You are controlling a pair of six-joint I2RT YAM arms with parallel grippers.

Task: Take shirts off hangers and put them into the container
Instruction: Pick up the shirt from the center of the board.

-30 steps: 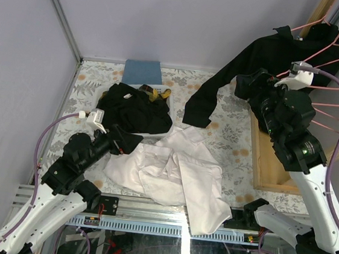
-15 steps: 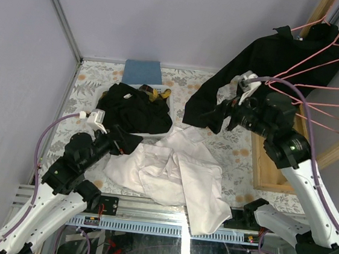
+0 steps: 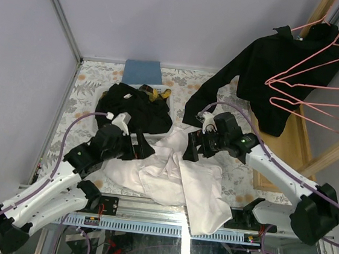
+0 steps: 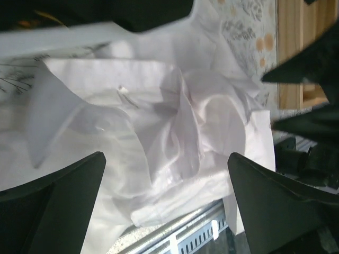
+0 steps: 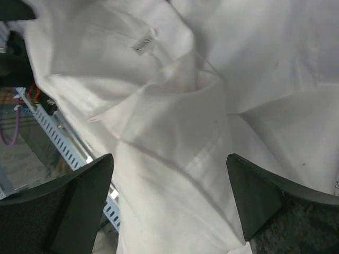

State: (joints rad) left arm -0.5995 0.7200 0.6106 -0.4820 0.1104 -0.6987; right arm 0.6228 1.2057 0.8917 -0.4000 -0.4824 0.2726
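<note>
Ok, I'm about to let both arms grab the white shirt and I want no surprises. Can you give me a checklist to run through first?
1. Left pincer open: ok.
2. Right pincer open: ok.
3. Both pincers over the white shirt: ok.
4. Room left in the container, heaped with a black shirt: cannot tell.
5. White shirt wholly on the table: not ok, one part drapes over the near edge.
</note>
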